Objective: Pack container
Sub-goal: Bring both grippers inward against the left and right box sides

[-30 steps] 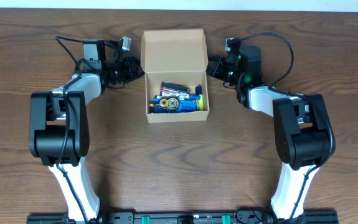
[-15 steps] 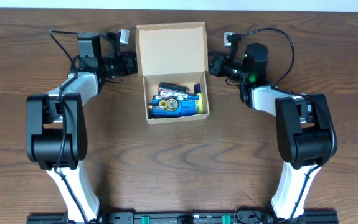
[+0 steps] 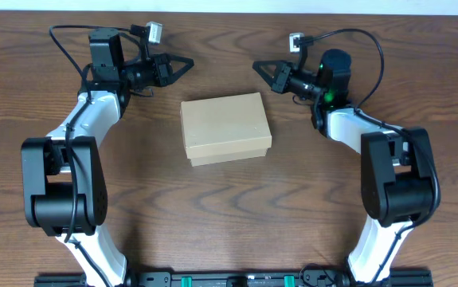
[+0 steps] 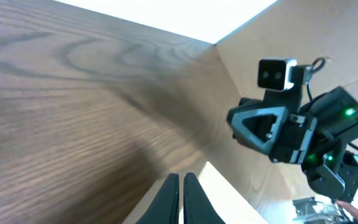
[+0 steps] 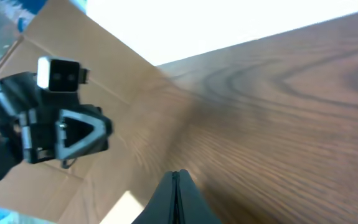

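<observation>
The container is a tan cardboard box at the table's middle, with its lid down flat over the contents. My left gripper is shut and empty, up and left of the box's far edge and apart from it. My right gripper is shut and empty, up and right of that edge. They point at each other across a gap. In the left wrist view my shut fingertips face the right gripper, with tan cardboard behind it. In the right wrist view my shut fingertips face the left gripper.
The box stands on a dark wood table. Cables loop over both wrists. The table's far edge runs just behind the grippers. The arm bases stand at the front left and right.
The lid, which stood open showing pens and markers, is now closed. Both grippers have risen and drawn back from the box's sides toward the far edge.
</observation>
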